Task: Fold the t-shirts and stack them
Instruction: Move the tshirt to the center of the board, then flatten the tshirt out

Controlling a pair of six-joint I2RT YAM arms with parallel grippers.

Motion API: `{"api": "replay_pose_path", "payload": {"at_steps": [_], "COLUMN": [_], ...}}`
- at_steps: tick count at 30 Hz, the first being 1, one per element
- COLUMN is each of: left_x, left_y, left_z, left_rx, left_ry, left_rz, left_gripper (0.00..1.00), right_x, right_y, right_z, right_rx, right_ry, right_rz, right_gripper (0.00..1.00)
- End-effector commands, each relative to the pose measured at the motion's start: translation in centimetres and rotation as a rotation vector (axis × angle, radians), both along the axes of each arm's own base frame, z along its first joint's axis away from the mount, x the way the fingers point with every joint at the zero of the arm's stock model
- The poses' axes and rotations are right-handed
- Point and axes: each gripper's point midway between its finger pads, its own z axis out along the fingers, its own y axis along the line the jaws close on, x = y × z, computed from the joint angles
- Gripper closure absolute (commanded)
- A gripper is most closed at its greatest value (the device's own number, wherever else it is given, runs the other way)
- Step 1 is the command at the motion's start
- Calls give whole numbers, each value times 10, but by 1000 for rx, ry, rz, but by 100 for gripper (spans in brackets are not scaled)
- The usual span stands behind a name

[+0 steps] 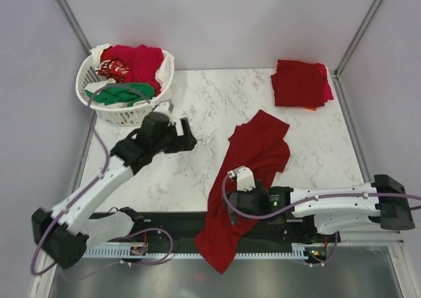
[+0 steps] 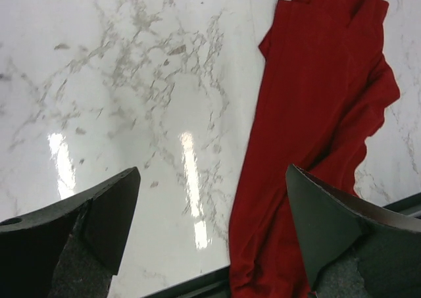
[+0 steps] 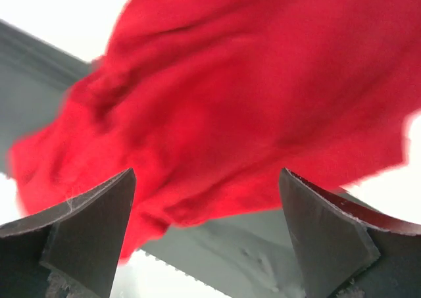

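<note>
A dark red t-shirt (image 1: 253, 153) lies crumpled in a long strip down the middle of the marble table, and its lower end (image 1: 220, 245) hangs over the near edge. My right gripper (image 1: 228, 202) hovers open just above that lower part. In the right wrist view the red cloth (image 3: 230, 81) fills the space ahead of the open gripper (image 3: 207, 171), which grips nothing. My left gripper (image 1: 189, 141) is open over bare marble to the shirt's left. The left wrist view shows the shirt (image 2: 316, 114) beyond the right fingertip of the open gripper (image 2: 212, 170). A folded stack of t-shirts (image 1: 299, 82) sits at the far right corner.
A white lattice laundry basket (image 1: 92, 97) at the far left holds red, green and white shirts (image 1: 135, 61). A black rail (image 1: 177, 225) runs along the table's near edge. Grey walls with metal posts (image 1: 69, 15) enclose the table.
</note>
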Motion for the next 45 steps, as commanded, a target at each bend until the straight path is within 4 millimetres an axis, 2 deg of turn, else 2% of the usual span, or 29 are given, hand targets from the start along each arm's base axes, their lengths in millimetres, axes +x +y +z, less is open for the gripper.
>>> {"api": "replay_pose_path", "payload": {"at_steps": [1, 2, 3, 4, 5, 6, 7, 8, 10, 11, 12, 14, 15, 16, 17, 18, 20, 22, 27, 29, 31, 34, 43, 45], "left_x": [44, 53, 67, 76, 89, 105, 116, 137, 152, 167, 175, 192, 195, 197, 204, 204, 208, 207, 203, 196, 193, 183, 173, 173], "left_y": [-46, -60, -77, -87, -99, -117, -130, -148, -170, -183, -191, -207, -214, -219, -227, -232, -239, -241, -230, -226, -224, -213, -225, -226], "left_z": [-15, -21, -6, -7, -34, -14, -19, -23, -35, -21, -54, -57, -79, -87, -82, -103, -105, -118, -137, -142, -145, -165, -186, -190], "left_rx": [35, 34, -1, 3, 41, 11, 11, 14, 3, -17, -6, -28, -25, -34, -54, -57, -71, -67, -22, -18, -20, -1, -10, -14], "left_ry": [27, 44, 14, 17, 73, 28, 26, 18, 34, -7, 53, 42, 80, 92, 80, 118, 121, 145, 173, 188, 189, 226, 252, 258], "left_rz": [-146, -185, -221, -241, -266, -299, -323, -353, -401, -414, -428, -441, -449, -459, -463, -473, -470, -467, -423, -429, -427, -395, -437, -436], "left_gripper": [1, 1, 2, 1, 1, 1, 2, 2, 2, 2, 3, 3, 4, 4, 5, 8, 10, 13, 20, 27, 30, 41, 48, 57], "right_x": [45, 50, 53, 60, 62, 65, 67, 67, 68, 68, 68, 68, 67, 67, 67, 68, 69, 70, 71, 71, 72, 73, 72, 73], "right_y": [-46, -61, -79, -86, -95, -98, -103, -112, -120, -125, -128, -129, -129, -129, -127, -126, -126, -126, -130, -130, -131, -129, -129, -131], "right_z": [27, 45, 55, 70, 91, 103, 111, 123, 132, 137, 136, 135, 135, 134, 132, 132, 132, 133, 136, 137, 136, 134, 134, 135], "right_rx": [-26, 36, 45, 109, 227, 289, 330, 390, 421, 436, 423, 391, 381, 366, 347, 340, 326, 324, 341, 350, 346, 328, 318, 325], "right_ry": [-209, -233, -259, -299, -301, -314, -332, -340, -351, -356, -361, -367, -365, -367, -369, -373, -382, -392, -401, -400, -405, -411, -411, -413], "right_rz": [-408, -474, -511, -545, -564, -565, -565, -558, -551, -551, -547, -533, -533, -530, -527, -527, -527, -528, -534, -540, -541, -539, -537, -542], "right_gripper": [2, 2, 2, 2, 2, 2, 2, 2, 2, 2, 2, 2, 2, 2, 2, 2, 2, 2, 2, 2, 2, 2, 2, 2]}}
